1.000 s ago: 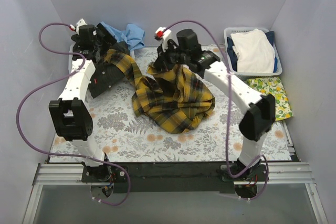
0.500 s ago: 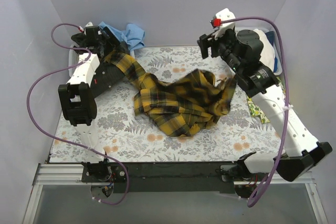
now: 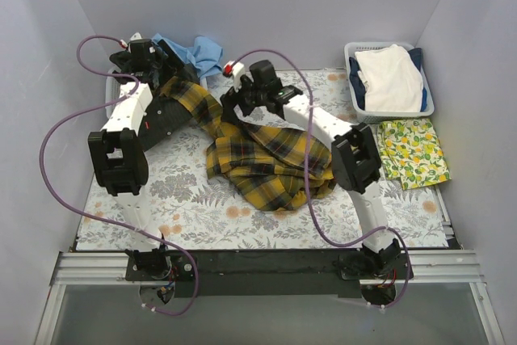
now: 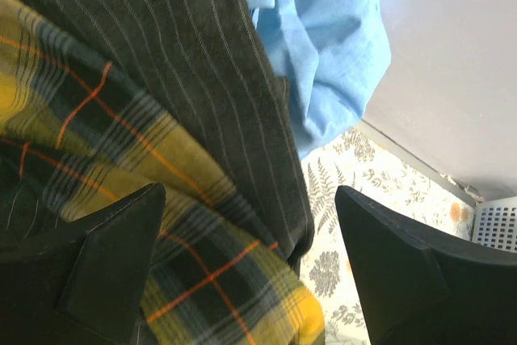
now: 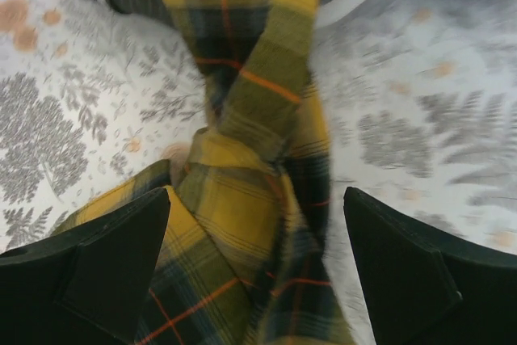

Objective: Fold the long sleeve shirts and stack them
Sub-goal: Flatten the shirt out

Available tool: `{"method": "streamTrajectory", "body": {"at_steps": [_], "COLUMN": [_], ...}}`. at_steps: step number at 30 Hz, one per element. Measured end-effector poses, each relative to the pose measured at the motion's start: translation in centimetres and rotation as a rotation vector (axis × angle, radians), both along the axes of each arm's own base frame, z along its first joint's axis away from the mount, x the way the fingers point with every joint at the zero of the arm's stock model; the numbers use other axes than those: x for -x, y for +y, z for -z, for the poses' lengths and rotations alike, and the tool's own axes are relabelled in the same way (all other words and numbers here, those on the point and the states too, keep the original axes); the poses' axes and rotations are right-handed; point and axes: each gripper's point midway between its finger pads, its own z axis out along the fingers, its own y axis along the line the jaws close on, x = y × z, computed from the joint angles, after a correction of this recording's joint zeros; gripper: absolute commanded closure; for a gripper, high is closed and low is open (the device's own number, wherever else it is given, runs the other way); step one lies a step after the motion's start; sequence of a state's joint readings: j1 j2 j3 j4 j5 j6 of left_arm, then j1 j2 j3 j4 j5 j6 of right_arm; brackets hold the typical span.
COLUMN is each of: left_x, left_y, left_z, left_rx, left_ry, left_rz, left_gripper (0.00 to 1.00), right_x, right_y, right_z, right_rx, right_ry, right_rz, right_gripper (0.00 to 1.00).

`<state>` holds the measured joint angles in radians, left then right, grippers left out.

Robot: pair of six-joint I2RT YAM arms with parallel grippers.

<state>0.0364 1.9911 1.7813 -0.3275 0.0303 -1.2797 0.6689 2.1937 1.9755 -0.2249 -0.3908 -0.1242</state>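
The plaid shirt [image 3: 271, 163] is heaped at the table's [image 3: 186, 216] middle. The left jaws and right jaws are held released above it.

Lab test cell, plain grey walls [image 3: 266, 6], aluminium rail frame [image 3: 81, 266], fern-print table cover [image 3: 186, 191]

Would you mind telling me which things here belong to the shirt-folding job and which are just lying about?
Job:
- plaid shirt, crumpled mid-table
- dark pinstriped shirt, far left
- light blue shirt, behind it

Lying about:
- laundry basket holding white cloth, far right
- lemon-print cloth, just in front of the basket
- floral table cover
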Motion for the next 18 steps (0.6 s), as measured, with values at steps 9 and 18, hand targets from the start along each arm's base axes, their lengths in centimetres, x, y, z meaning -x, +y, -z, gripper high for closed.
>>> {"method": "streamTrajectory", "body": {"at_steps": [9, 18], "left_x": [1.4, 1.3], "left_y": [-0.2, -0.2], "left_z": [-0.5, -0.7], "left_rx": [0.009, 0.01], "left_ry": [0.002, -0.006], "left_rz": [0.007, 0.009], "left_gripper": [0.13, 0.13], "right_x": [1.9, 1.8], "right_y": [6.4, 6.3], "right_z": [4.4, 4.2], "right_rx": [-0.089, -0.093], "right_ry": [0.105, 0.111], "right_rz": [-0.126, -0.062], "right_gripper": [0.66, 0.99]}}
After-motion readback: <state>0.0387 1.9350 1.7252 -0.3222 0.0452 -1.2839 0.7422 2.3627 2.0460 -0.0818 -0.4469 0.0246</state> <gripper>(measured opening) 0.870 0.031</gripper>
